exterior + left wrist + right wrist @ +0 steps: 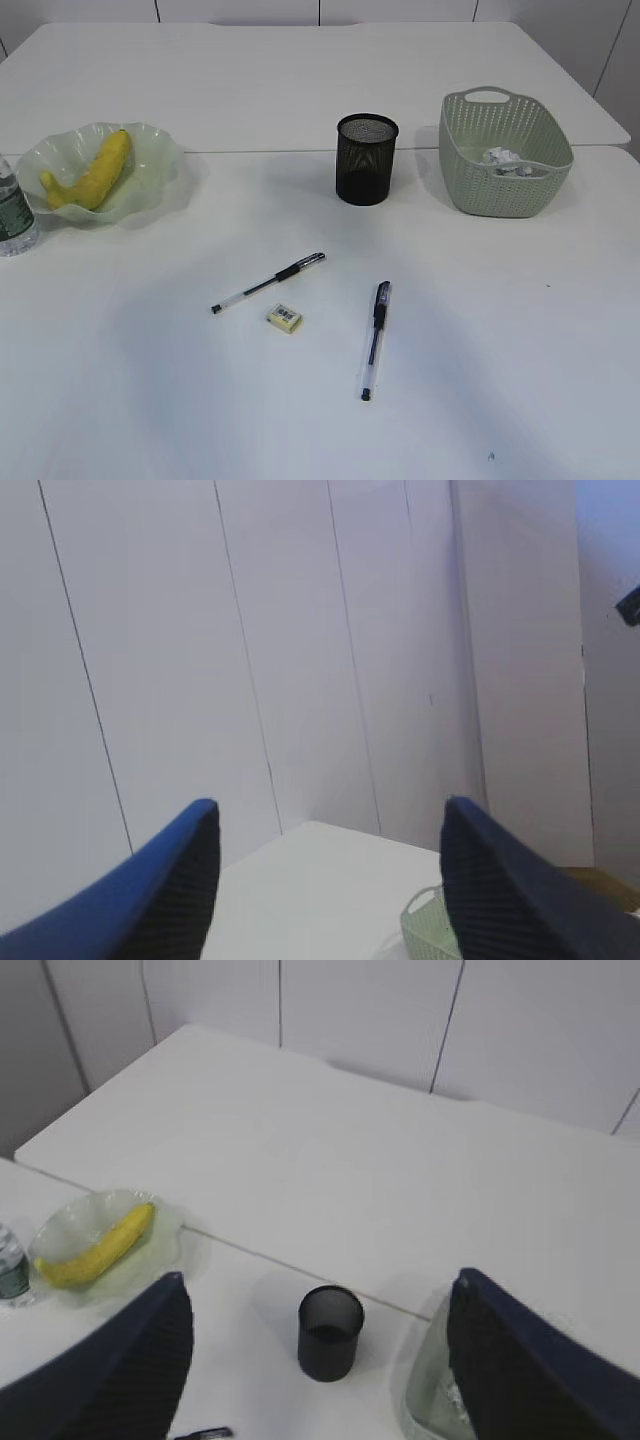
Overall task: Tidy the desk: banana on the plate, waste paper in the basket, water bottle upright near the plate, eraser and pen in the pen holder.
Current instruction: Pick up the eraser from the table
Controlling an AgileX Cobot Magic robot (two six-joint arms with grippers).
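Banana (95,172) sits in the plate (150,150) at 10 o'clock, water bottle (14,212) upright right beside it. Waste paper (505,160) is in the basket (500,195) at 2. Eraser (284,318) and both pens (268,283) lie loose on the worktop (480,350), well apart from the pen holder (366,160). Left claw (330,880) and right claw (315,1360) both gape wide, holding nothing.

white panelled walls (300,630) with thin dark vertical seams stand behind everything.
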